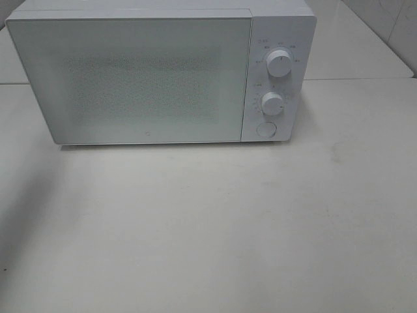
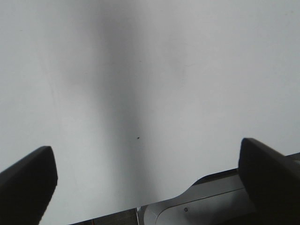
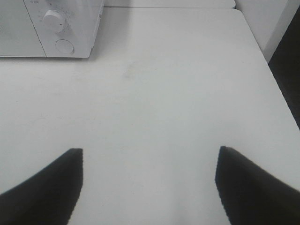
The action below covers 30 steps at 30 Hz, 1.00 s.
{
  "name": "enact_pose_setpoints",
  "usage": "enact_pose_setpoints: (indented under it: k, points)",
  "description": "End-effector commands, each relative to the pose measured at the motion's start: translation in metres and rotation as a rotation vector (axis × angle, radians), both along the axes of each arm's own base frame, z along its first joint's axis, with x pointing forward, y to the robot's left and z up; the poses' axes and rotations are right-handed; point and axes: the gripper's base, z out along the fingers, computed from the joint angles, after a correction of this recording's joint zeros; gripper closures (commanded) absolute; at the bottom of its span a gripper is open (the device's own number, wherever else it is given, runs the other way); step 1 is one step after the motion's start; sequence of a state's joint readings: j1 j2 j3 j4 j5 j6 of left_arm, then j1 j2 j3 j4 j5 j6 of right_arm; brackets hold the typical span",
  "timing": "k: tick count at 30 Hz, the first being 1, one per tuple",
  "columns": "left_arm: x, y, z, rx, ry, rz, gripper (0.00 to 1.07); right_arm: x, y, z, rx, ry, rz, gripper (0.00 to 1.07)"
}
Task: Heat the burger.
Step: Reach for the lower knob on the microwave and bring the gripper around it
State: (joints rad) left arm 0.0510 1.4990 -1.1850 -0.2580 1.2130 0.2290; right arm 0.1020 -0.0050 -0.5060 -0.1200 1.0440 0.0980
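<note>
Two matte black fingers (image 2: pixel 28 183) of the left tool (image 2: pixel 147 164) sit closest in its wrist view, blunt and wedge-shaped. They are spread wide and released, with nothing between them but the smooth white surface (image 2: pixel 187 70), which carries a soft grey band of shadow and one tiny dark speck (image 2: pixel 138 138). The right tool (image 3: pixel 150 154) is released as well, its two dark tapered fingers well apart over bare surface and grasping nothing. Past it the surface runs flat and faintly scuffed to a rounded far corner. One microwave (image 1: pixel 156 72) stands toward the far edge of the surface, a boxy white appliance with softly rounded corners and a plain matte shell. Its door (image 1: pixel 130 78) is closed: a flat pale panel whose window is a fine speckled, frosted mesh that hides the inside. The narrow control strip beside the door holds two round white knobs, each ringed with faint printed marks. The upper knob (image 1: pixel 279 65) sits directly above the lower knob (image 1: pixel 273 104), and below them is one flat round button (image 1: pixel 266 128). The burger shows in none of the three views, and whether it sits behind the frosted door cannot be told
</note>
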Motion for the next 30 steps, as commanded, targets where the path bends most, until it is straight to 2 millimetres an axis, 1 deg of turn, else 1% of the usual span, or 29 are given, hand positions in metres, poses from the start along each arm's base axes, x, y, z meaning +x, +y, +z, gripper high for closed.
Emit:
enact_pose_setpoints:
  k: [1, 2, 3, 4, 5, 6, 7, 8, 9, 10, 11, 12, 13, 14, 15, 16, 17, 18, 19, 20, 21, 23, 24, 25, 26, 27, 28, 29, 30]
  points:
    - [-0.013, 0.009, 0.002, 0.005, 0.041, 0.042, 0.05, -0.004, 0.000, 0.000, 0.005, -0.035, -0.007, 0.33]
    - [-0.021, 0.015, 0.000, 0.008, 0.043, 0.073, 0.05, -0.004, 0.000, 0.000, 0.005, -0.035, -0.007, 0.33]
    - [-0.026, 0.016, -0.001, 0.011, 0.047, 0.080, 0.05, -0.004, 0.000, 0.000, 0.005, -0.035, -0.007, 0.33]
    - [-0.026, 0.016, -0.001, 0.011, 0.047, 0.080, 0.05, -0.004, 0.000, 0.000, 0.005, -0.035, -0.007, 0.33]
    - [-0.036, 0.017, -0.003, 0.015, 0.056, 0.085, 0.05, -0.004, 0.000, 0.000, 0.005, -0.035, -0.007, 0.33]
    - [-0.041, 0.017, -0.005, 0.016, 0.063, 0.085, 0.05, -0.004, 0.000, 0.000, 0.005, -0.035, -0.007, 0.33]
    - [-0.041, 0.017, -0.005, 0.016, 0.063, 0.085, 0.05, -0.004, 0.000, 0.000, 0.005, -0.035, -0.007, 0.33]
    - [-0.053, 0.015, -0.007, 0.014, 0.067, 0.085, 0.05, -0.004, 0.000, 0.000, 0.005, -0.035, -0.007, 0.33]
    - [-0.059, 0.014, -0.010, 0.013, 0.075, 0.085, 0.05, -0.004, 0.000, 0.000, 0.005, -0.035, -0.007, 0.33]
    - [-0.059, 0.014, -0.010, 0.013, 0.075, 0.085, 0.05, -0.004, 0.000, 0.000, 0.005, -0.035, -0.007, 0.33]
    - [-0.072, 0.013, -0.014, 0.020, 0.078, 0.085, 0.05, -0.004, 0.000, 0.000, 0.005, -0.035, -0.007, 0.33]
    - [-0.072, 0.013, -0.014, 0.020, 0.078, 0.085, 0.05, -0.004, 0.000, 0.000, 0.005, -0.035, -0.007, 0.33]
    - [-0.083, 0.013, -0.016, 0.025, 0.061, 0.088, 0.05, -0.004, 0.000, 0.000, 0.005, -0.035, -0.007, 0.33]
    - [-0.087, 0.012, -0.016, 0.026, 0.052, 0.089, 0.05, -0.004, 0.000, 0.000, 0.005, -0.035, -0.007, 0.33]
    - [-0.087, 0.012, -0.016, 0.026, 0.052, 0.089, 0.05, -0.004, 0.000, 0.000, 0.005, -0.035, -0.007, 0.33]
    - [-0.099, 0.011, -0.016, 0.030, 0.021, 0.093, 0.05, -0.004, 0.000, 0.000, 0.005, -0.035, -0.007, 0.33]
    - [-0.105, 0.010, -0.015, 0.031, 0.001, 0.095, 0.05, -0.004, 0.000, 0.000, 0.005, -0.035, -0.007, 0.33]
    - [-0.105, 0.010, -0.015, 0.031, 0.001, 0.095, 0.05, -0.004, 0.000, 0.000, 0.005, -0.035, -0.007, 0.33]
    - [-0.117, 0.009, -0.014, 0.034, -0.032, 0.097, 0.05, -0.004, 0.000, 0.000, 0.005, -0.035, -0.007, 0.33]
    - [-0.122, 0.008, -0.013, 0.036, -0.054, 0.099, 0.05, -0.004, 0.000, 0.000, 0.005, -0.035, -0.007, 0.33]
    - [-0.122, 0.008, -0.013, 0.036, -0.054, 0.099, 0.05, -0.004, 0.000, 0.000, 0.005, -0.035, -0.007, 0.33]
    - [-0.146, 0.005, -0.008, 0.045, -0.156, 0.106, 0.05, -0.004, 0.000, 0.000, 0.005, -0.035, -0.007, 0.33]
    - [-0.146, 0.005, -0.008, 0.045, -0.156, 0.106, 0.05, -0.004, 0.000, 0.000, 0.005, -0.035, -0.007, 0.33]
    - [-0.153, 0.005, -0.007, 0.047, -0.185, 0.108, 0.05, -0.004, 0.000, 0.000, 0.005, -0.035, -0.007, 0.33]
    - [-0.153, 0.005, -0.007, 0.047, -0.185, 0.108, 0.05, -0.004, 0.000, 0.000, 0.005, -0.035, -0.007, 0.33]
    - [-0.165, 0.003, -0.009, 0.051, -0.229, 0.110, 0.05, -0.004, 0.000, 0.000, 0.005, -0.035, -0.007, 0.33]
    - [-0.172, 0.003, -0.009, 0.056, -0.254, 0.111, 0.05, -0.004, 0.000, 0.000, 0.005, -0.035, -0.007, 0.33]
    - [-0.172, 0.003, -0.009, 0.056, -0.254, 0.111, 0.05, -0.004, 0.000, 0.000, 0.005, -0.035, -0.007, 0.33]
    - [-0.185, 0.002, -0.012, 0.073, -0.299, 0.111, 0.05, -0.004, 0.000, 0.000, 0.005, -0.035, -0.007, 0.33]
